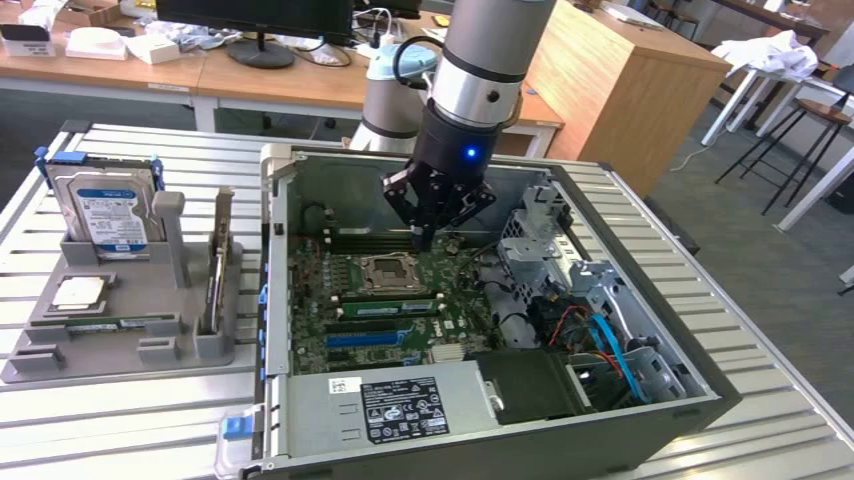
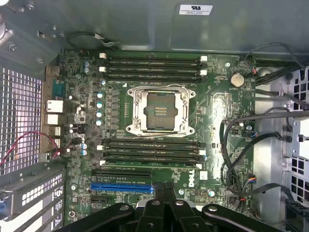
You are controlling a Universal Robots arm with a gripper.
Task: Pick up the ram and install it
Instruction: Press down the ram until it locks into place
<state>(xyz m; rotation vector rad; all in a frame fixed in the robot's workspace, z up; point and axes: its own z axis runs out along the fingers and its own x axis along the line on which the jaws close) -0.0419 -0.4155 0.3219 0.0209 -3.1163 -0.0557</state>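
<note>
My gripper hangs shut over the motherboard inside the open computer case, above the memory slots beside the bare CPU socket, with nothing between its fingers. In the wrist view the closed gripper points over the blue slot, and the black memory slots lie beyond it. One thin green stick lies flat in the grey holder at the exterior view's left. Another green strip sits along the memory slots near the socket. Both of the two are ram.
The grey holder also carries an upright hard drive, a chip and a thin upright card. Case walls, a drive cage, cables and the power supply ring the board.
</note>
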